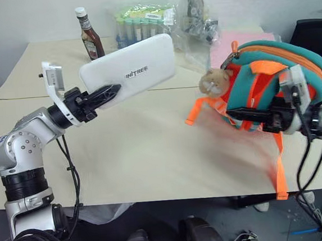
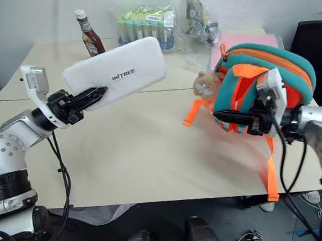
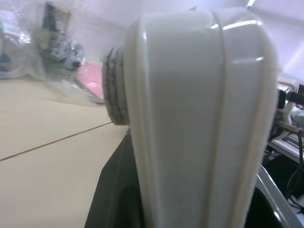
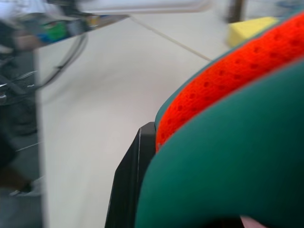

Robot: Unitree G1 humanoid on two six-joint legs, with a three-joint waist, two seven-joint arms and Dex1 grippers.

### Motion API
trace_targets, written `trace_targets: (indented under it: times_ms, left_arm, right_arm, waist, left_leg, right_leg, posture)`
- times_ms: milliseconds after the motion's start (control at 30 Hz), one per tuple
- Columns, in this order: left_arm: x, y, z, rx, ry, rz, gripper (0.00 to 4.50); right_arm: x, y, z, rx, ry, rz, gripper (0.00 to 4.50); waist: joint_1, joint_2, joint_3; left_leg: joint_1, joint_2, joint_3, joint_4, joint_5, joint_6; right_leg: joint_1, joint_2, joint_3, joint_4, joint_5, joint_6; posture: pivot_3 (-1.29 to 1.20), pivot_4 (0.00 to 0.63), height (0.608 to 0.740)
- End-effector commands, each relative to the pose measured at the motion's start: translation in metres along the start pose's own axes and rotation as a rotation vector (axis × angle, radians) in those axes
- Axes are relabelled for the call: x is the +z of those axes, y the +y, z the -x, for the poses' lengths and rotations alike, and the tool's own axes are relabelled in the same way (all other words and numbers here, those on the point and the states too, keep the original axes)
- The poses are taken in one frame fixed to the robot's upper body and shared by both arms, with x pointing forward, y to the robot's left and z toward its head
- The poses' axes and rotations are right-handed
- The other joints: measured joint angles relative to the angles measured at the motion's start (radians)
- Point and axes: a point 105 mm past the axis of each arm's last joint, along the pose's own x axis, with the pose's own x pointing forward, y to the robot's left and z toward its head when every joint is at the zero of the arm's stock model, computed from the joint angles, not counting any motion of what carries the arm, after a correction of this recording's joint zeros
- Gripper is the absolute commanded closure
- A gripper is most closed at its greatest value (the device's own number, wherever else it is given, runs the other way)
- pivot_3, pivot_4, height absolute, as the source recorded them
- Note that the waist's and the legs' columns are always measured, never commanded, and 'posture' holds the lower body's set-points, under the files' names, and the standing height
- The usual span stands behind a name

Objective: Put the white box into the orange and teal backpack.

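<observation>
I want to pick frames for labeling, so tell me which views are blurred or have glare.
Left eye view: the orange and teal backpack and its straps are motion-smeared; the white box in the left claw is sharp. Left wrist view: the box has glare streaks on top, the background is soft. Right wrist view: blurred throughout, the backpack's fabric too close to focus.

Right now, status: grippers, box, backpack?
Left gripper clamped on white box, held above table. Right gripper shut on backpack, lifted. Nothing between them.
</observation>
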Motion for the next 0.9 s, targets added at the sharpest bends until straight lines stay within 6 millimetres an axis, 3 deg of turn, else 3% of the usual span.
trace_targets:
  times_ms: [33,400,767,900]
  left_arm:
    - [0.023,-0.022,-0.010,-0.120,-0.066,-0.088,3.21]
    - [0.008,-0.037,-0.027,-0.237,-0.040,-0.131,3.21]
    - [-0.022,-0.039,-0.051,-0.339,0.088,-0.271,3.21]
    - [-0.031,-0.022,-0.052,-0.303,0.175,-0.404,3.21]
  right_arm:
    - [0.025,0.032,0.009,0.150,-0.026,0.020,4.47]
    - [0.033,0.065,0.027,0.286,0.011,-0.065,4.47]
    - [0.031,0.061,0.029,0.267,0.023,-0.063,4.47]
    - [0.025,0.062,0.031,0.257,0.032,-0.076,4.47]
  waist:
    - [-0.001,0.000,0.000]
    - [0.006,-0.001,0.000]
    - [0.021,-0.001,0.000]
    - [0.022,-0.001,0.000]
  left_leg:
    - [0.000,0.000,0.000,0.000,0.000,0.000]
    - [0.000,0.000,0.000,0.000,0.000,0.000]
    - [0.000,0.000,0.000,0.001,0.000,0.001]
    - [-0.001,-0.001,0.000,0.001,0.000,0.001]
  right_leg:
    - [0.000,0.000,0.000,0.000,0.000,0.000]
    - [0.000,0.000,0.000,-0.001,0.000,0.000]
    - [0.000,0.000,0.001,-0.001,0.000,0.000]
    - [0.000,0.000,0.001,-0.001,0.000,0.000]
  posture:
    - [0.00,0.150,0.740]
    - [0.00,0.150,0.740]
    - [0.00,0.150,0.740]
    - [0.00,0.150,0.740]
